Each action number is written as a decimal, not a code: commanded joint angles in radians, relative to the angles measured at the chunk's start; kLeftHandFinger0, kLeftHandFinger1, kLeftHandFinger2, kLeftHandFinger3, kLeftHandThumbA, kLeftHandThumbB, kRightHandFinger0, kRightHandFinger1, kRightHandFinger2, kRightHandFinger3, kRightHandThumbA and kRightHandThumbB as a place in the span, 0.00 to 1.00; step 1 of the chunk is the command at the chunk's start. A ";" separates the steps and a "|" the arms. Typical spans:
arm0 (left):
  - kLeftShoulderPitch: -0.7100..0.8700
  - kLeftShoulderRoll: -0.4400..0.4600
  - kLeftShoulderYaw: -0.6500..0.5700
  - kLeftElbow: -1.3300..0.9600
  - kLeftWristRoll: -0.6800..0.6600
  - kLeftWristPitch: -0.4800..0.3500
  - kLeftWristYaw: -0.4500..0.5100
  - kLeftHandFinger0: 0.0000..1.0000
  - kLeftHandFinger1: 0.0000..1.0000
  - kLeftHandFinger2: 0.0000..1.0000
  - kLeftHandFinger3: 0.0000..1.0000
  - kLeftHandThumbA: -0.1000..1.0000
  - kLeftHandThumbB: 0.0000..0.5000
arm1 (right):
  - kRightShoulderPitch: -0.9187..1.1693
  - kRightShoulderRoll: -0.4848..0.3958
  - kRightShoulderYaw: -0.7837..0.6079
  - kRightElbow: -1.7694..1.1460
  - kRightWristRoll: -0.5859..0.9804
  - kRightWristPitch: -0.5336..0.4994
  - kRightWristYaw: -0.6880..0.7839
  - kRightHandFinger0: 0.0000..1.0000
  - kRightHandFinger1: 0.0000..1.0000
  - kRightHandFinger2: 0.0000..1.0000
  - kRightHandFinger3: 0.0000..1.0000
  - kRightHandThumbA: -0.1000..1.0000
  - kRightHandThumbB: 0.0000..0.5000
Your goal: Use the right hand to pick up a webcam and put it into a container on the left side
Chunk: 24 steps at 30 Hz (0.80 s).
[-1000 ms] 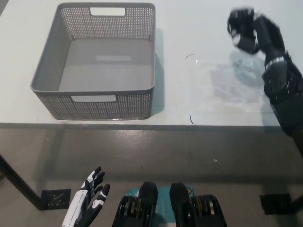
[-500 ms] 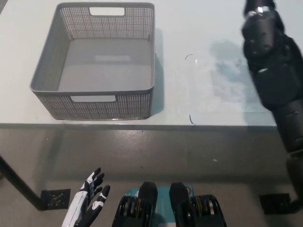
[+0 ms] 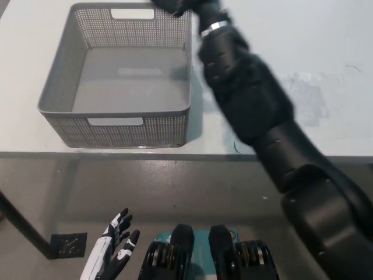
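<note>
While the white left hand (image 3: 111, 254) rests low at the lower left, below the table edge, its fingers spread and holding nothing, the grey perforated container (image 3: 64, 87) sits on the left part of the white table (image 3: 280, 35), and its floor looks bare as far as it can be seen. Farther right, the black right arm (image 3: 250, 105) reaches diagonally from the bottom right across the table to the container's far right corner, where the right hand (image 3: 175, 6) is mostly cut off by the top of the picture. Whether that hand is closed on anything cannot be told, and no webcam shows anywhere in view. Judging by the arm's placement, the step in hand is the carry to the container; the next move calls for bringing the hand over the open interior, clear of the rim, before any release.
</note>
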 commanded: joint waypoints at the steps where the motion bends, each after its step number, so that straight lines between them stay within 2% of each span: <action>1: -0.008 0.004 -0.013 -0.022 0.016 -0.013 -0.007 1.00 1.00 1.00 1.00 0.78 0.02 | -0.101 0.043 0.022 0.079 -0.011 -0.068 -0.053 0.00 0.22 0.65 0.60 0.00 0.45; 3: -0.012 0.006 -0.017 -0.026 0.018 -0.013 -0.007 1.00 1.00 1.00 1.00 0.78 0.01 | -0.116 0.071 0.024 0.145 0.002 -0.076 -0.057 0.00 0.30 0.72 0.74 0.00 0.43; 5: -0.015 0.007 -0.019 -0.031 0.017 -0.004 -0.009 1.00 1.00 1.00 1.00 0.78 0.01 | -0.124 0.081 0.030 0.186 -0.002 -0.086 -0.072 0.00 0.31 0.74 0.74 0.00 0.44; 8: -0.021 0.010 -0.021 -0.036 0.014 -0.006 -0.010 1.00 1.00 1.00 1.00 0.78 0.01 | -0.138 0.094 0.034 0.237 0.006 -0.069 -0.044 0.00 0.42 0.81 0.88 0.00 0.37; 13: -0.027 0.010 -0.023 -0.064 0.007 0.024 -0.016 1.00 1.00 1.00 1.00 0.77 0.04 | -0.138 0.113 0.056 0.348 0.003 -0.100 -0.041 0.00 0.44 0.84 0.89 0.00 0.38; 14: -0.030 0.011 -0.025 -0.064 0.008 0.021 -0.017 1.00 1.00 1.00 1.00 0.77 0.05 | -0.140 0.116 0.072 0.369 -0.010 -0.083 -0.036 0.00 0.45 0.84 0.84 0.00 0.38; 21: -0.054 0.018 -0.035 -0.067 0.024 0.024 -0.019 1.00 1.00 1.00 1.00 0.82 0.11 | -0.117 0.114 0.099 0.428 -0.001 -0.094 -0.008 0.00 0.38 0.77 0.71 0.00 0.41; 24: -0.061 0.019 -0.038 -0.069 0.021 0.033 -0.024 1.00 1.00 1.00 1.00 0.79 0.06 | -0.110 0.111 0.121 0.431 -0.012 -0.086 0.001 0.00 0.37 0.78 0.78 0.00 0.38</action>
